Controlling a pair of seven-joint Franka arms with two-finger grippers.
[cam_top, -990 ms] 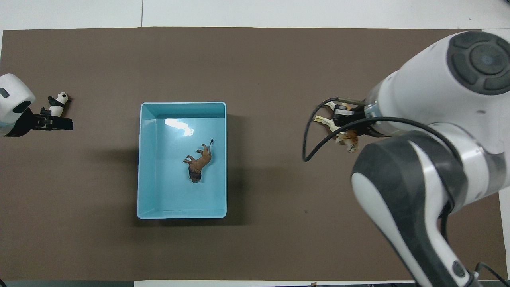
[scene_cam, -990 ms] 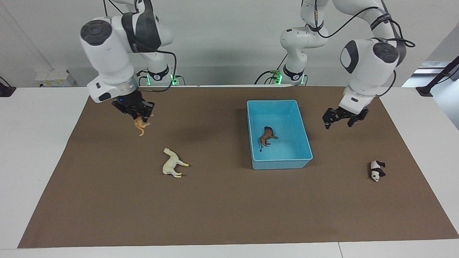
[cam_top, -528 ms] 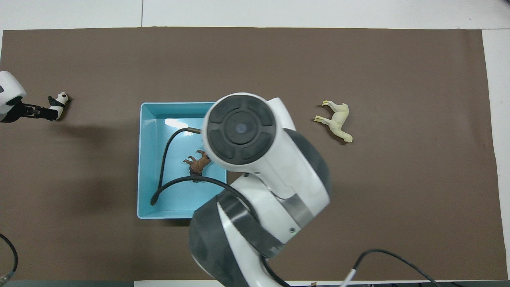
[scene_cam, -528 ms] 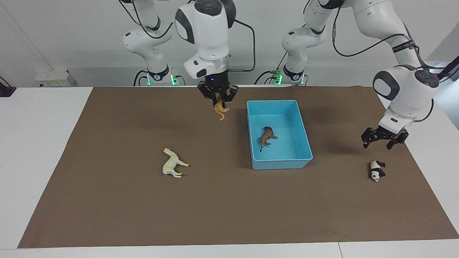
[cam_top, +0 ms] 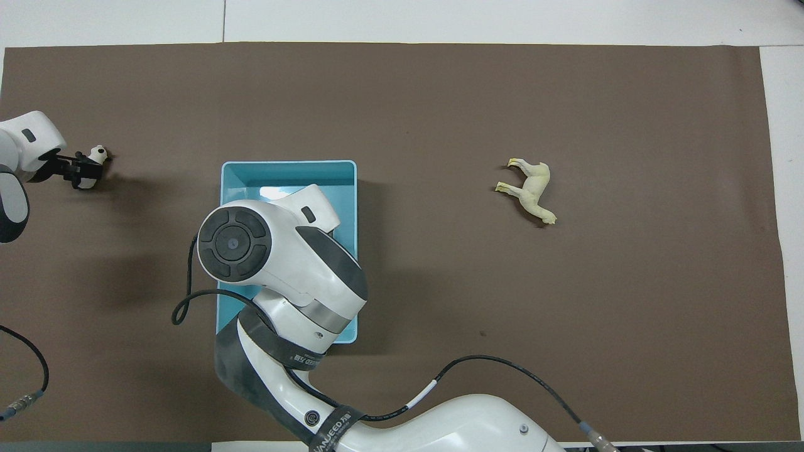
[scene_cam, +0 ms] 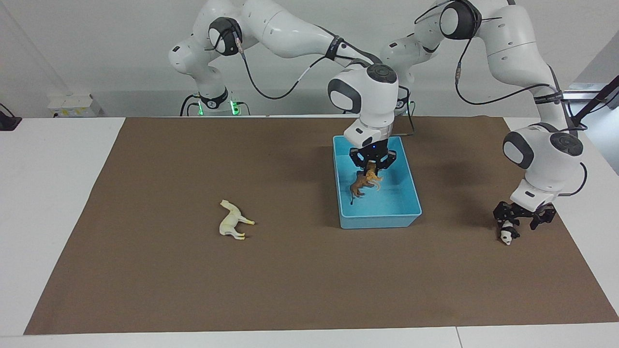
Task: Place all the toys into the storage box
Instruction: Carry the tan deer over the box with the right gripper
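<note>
Right pincer (scene_cam: 371, 167) grasps tiger (scene_cam: 372, 177) over storage box (scene_cam: 408, 170); left pincer (scene_cam: 520, 218) (released) straddles panda (scene_cam: 506, 235).

A brown mat (scene_cam: 309, 270) (cam_top: 440, 94) covers most of a white table (scene_cam: 53, 217) (cam_top: 502, 19), whose bare top shows as a margin on every side of it. The mat lies flat, with a small dark speck (cam_top: 482, 333) on it in the part near the robots. Seams (scene_cam: 457, 333) (cam_top: 224, 19) cross the table's strip far from the robots. Toward the right arm's end, near the robots' edge, low white boxes (scene_cam: 75, 104) stand by the grey wall (scene_cam: 96, 48), and a black object (scene_cam: 8, 123) sits at the very edge of the view. Toward the left arm's end, a black slanted bar (scene_cam: 587, 108) rises from a black foot on the table.
</note>
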